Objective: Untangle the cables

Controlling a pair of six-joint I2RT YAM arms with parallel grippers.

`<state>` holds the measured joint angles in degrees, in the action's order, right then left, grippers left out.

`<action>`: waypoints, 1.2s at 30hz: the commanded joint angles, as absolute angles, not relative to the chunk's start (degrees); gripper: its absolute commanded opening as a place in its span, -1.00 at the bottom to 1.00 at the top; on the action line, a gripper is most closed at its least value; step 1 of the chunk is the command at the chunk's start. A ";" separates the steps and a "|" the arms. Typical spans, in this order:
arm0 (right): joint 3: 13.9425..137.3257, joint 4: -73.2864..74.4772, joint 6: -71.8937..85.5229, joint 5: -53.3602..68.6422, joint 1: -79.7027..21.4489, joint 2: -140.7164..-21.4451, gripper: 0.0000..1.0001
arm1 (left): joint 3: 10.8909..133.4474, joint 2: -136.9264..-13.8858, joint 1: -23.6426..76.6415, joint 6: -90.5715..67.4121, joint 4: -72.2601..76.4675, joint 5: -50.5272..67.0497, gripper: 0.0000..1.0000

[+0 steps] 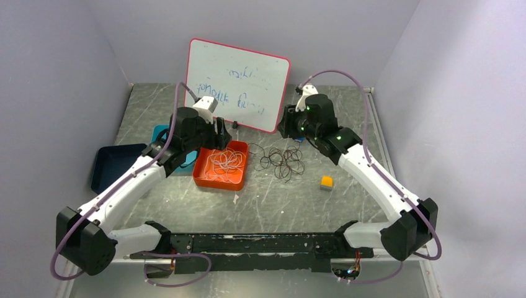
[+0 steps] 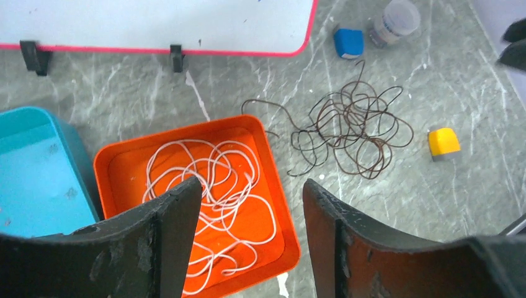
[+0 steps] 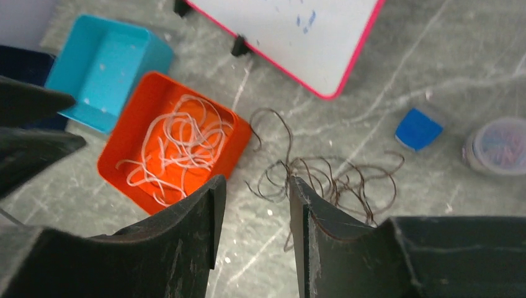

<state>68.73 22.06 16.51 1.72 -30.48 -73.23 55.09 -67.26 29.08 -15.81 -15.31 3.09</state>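
Note:
A white cable (image 2: 214, 162) lies in loose loops inside an orange tray (image 2: 286, 230). My left gripper (image 2: 251, 186) hangs above that tray's right part, open, with nothing between its fingers. A dark brown cable (image 2: 350, 130) is curled on the table to the right of the tray (image 1: 217, 183). My right gripper (image 3: 255, 181) is open above the left end of the brown cable (image 3: 335, 180). Brown strands and bare table show between its fingers. One brown strand rises to the tip of its right finger (image 3: 310, 211) and runs along that finger's inner side.
A pink-framed whiteboard (image 1: 239, 84) stands at the back. A teal tray (image 2: 31, 174) and a dark blue tray (image 1: 115, 164) sit left of the orange one. A yellow cube (image 1: 326, 182), a small blue block (image 2: 348, 42) and a clear jar (image 2: 394, 22) lie to the right.

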 commanded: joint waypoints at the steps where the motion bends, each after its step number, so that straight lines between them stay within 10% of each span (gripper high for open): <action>1: 66.47 28.67 18.06 -2.93 -30.23 -74.76 -0.08 | 56.77 -68.70 28.70 -14.80 -10.69 6.78 0.30; 25: 65.40 28.24 7.94 0.93 -22.07 -90.54 0.03 | 55.14 -70.98 28.74 -16.13 -8.90 10.14 0.26; 36: 63.97 21.21 8.02 1.89 -21.88 -94.72 -0.55 | 54.57 -70.28 28.69 -16.04 -9.22 9.25 0.25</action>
